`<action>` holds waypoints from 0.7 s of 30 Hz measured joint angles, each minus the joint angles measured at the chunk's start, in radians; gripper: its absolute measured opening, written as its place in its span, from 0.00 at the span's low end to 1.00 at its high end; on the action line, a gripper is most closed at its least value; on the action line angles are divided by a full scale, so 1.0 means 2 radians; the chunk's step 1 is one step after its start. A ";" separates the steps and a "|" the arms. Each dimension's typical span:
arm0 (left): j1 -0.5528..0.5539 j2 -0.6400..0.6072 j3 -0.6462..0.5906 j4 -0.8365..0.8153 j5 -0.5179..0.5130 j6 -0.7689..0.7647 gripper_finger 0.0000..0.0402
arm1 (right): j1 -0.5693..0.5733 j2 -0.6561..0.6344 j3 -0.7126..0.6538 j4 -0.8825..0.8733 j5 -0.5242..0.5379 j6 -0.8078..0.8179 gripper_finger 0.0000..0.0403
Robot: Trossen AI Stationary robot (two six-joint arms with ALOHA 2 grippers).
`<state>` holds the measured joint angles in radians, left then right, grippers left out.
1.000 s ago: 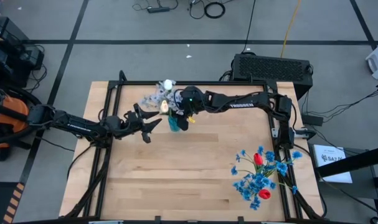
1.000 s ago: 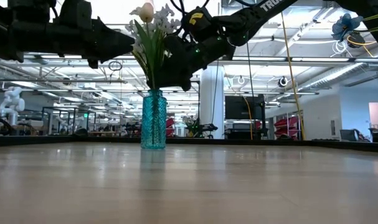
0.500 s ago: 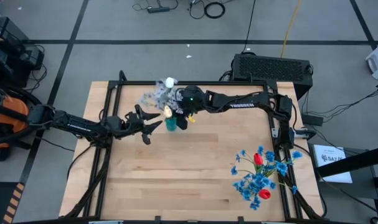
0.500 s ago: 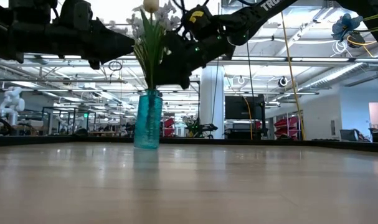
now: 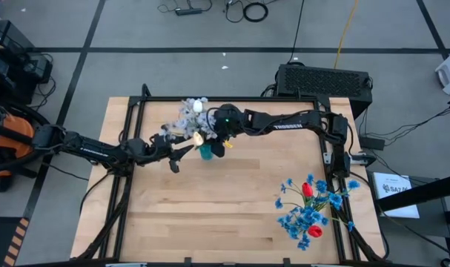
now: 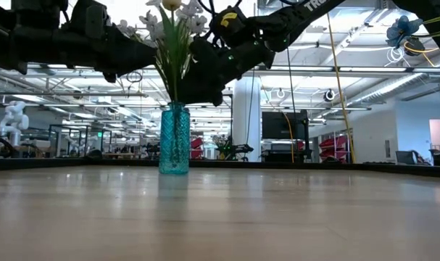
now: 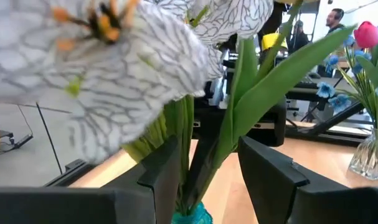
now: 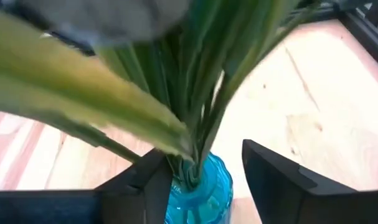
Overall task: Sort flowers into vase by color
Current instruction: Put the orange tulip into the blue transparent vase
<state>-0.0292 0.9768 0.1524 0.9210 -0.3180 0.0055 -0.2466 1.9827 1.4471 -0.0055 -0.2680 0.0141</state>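
Bare wood point(image 5: 210, 215) stretched wide before both grippers. Right gripper point(image 5: 208, 142) and left gripper point(image 5: 182, 148) stood parted, flanking the white flowers' point(image 6: 169, 18) stems above the teal vase point(image 6: 174, 138); blue-and-red flowers point(image 5: 310, 208) sat well apart.

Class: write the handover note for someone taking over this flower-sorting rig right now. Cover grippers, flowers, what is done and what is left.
Left gripper: open, fingers either side of the stems above the teal vase.
Right gripper: open, astride the same stems at the vase mouth.
Done: white flowers stand in the teal vase, far middle of the table.
Left: blue and red flowers sit together in a clear vase at the near right; unsorted.
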 joint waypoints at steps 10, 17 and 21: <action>0.000 0.000 0.000 -0.009 0.000 0.000 0.42 | -0.005 -0.028 0.000 -0.048 0.006 -0.045 0.53; 0.000 0.000 0.000 -0.011 0.000 0.000 0.42 | -0.005 -0.046 0.000 -0.072 0.014 -0.057 0.52; 0.000 0.000 0.000 -0.009 0.007 0.000 0.42 | -0.005 -0.048 0.000 -0.083 0.017 -0.059 0.52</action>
<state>-0.0300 0.9768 0.1524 0.9037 -0.3047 0.0051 -0.2562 1.8866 1.4472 -0.1705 -0.2333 -0.1041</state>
